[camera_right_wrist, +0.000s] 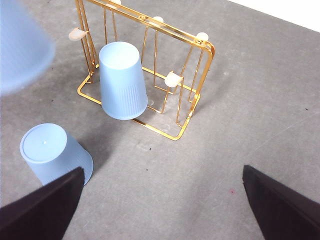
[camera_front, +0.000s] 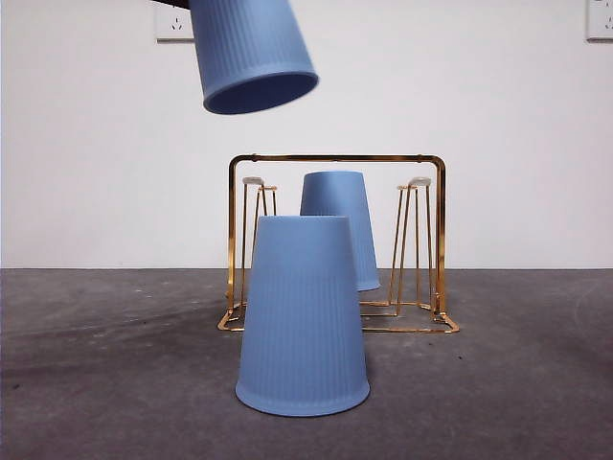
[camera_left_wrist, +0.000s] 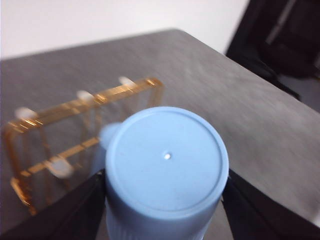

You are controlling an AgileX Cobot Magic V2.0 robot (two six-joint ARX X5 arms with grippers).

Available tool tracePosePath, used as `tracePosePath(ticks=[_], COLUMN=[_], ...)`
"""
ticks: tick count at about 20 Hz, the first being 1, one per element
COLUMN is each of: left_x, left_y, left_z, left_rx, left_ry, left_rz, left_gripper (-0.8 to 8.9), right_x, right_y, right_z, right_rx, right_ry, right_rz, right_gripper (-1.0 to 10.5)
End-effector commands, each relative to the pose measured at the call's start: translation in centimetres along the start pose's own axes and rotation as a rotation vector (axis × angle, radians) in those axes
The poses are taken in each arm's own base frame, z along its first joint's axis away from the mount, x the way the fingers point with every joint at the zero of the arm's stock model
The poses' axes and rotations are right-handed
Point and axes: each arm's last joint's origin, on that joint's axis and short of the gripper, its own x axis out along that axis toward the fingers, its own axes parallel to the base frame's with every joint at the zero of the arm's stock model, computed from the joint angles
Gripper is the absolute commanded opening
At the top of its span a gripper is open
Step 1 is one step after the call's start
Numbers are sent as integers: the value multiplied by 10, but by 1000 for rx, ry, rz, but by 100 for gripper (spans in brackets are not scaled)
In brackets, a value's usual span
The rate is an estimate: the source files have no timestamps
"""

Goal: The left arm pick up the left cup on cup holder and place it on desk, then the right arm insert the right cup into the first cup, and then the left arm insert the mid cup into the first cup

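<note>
Figure. Stacking of inverted cups, seen from the front of the bench (camera_front: 517,383).

(a) The left tool (camera_left_wrist: 165,196) is clamped on a blue ribbed cup, the held cup (camera_front: 251,53), one black jaw on each side of its wall near the closed base. The cup hangs high in the air, mouth down and tilted, above and to one side of the cup holder (camera_front: 335,158).

(b) A second blue cup, the standing cup (camera_front: 303,316), rests mouth down on the bench, in front of the cup holder and apart from it.

(c) A third, the racked cup (camera_front: 337,196), sits inverted on a middle peg of the gold wire frame. The outer white-tipped pegs are bare.

(d) The right tool (camera_right_wrist: 162,200) hovers over the bench with its jaws wide apart and empty.

Note on the step in hand, as a judgement: the held cup appears bound for the standing cup. To do this well, level the tilt first, centre the open mouth over the closed base below, then lower straight. An off-centre rim could catch and tip the light cup. Release only once the cup has seated.
</note>
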Motion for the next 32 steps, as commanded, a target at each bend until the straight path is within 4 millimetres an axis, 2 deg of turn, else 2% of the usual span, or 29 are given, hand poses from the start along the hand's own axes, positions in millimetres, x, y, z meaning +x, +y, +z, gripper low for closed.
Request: tracePosePath(ticks=[1,10,24,25,28,32], left_x=[4,39,81,83,85,85], left_y=[-8,-27,-22,-23,-24,-25], left_z=[1,-18,-43,-45,-48,-48], left_rx=[-4,66,93,92,79,71], left_ry=[40,169,317,326,349,348], left_rz=[-34,-85,-49,-51,-51,-53], left_gripper=[276,276,281,288,420,423], right_x=[-1,-1,-1,-1,-1,-1], right_y=[1,1,1,1,1,1], right_z=[4,4,4,4,4,4], right_rx=[13,13,9,9,9,9], right_ry=[-16,-16,-16,-16,-16,-16], right_rz=[5,6,6,6,6,6], right_gripper=[501,501,501,501,501,501])
